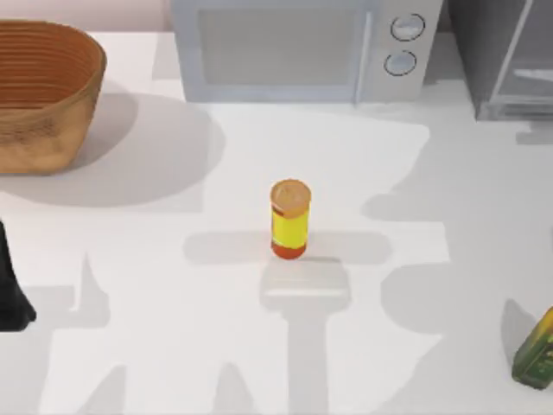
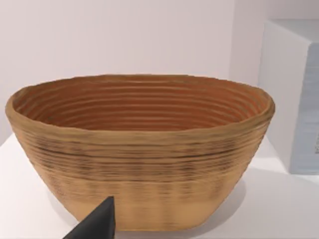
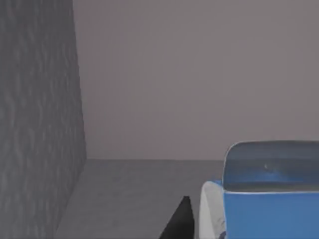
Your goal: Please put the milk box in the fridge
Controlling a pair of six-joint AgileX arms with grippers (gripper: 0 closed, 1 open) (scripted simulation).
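Right wrist view: the milk box (image 3: pixel 269 199), blue-topped, is seen inside the grey fridge (image 3: pixel 40 124), beside a dark fingertip (image 3: pixel 180 221) of the right pincer; whether it is gripped cannot be told. The left arm (image 1: pixel 13 294) is parked at the bench's (image 1: pixel 173 346) left edge.

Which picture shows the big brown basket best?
The left wrist view: the basket faces the camera, showing its whole ribbed bowl and rim, with a dark hand tip in front. The top view shows the basket at the table's far left, cut by the edge.
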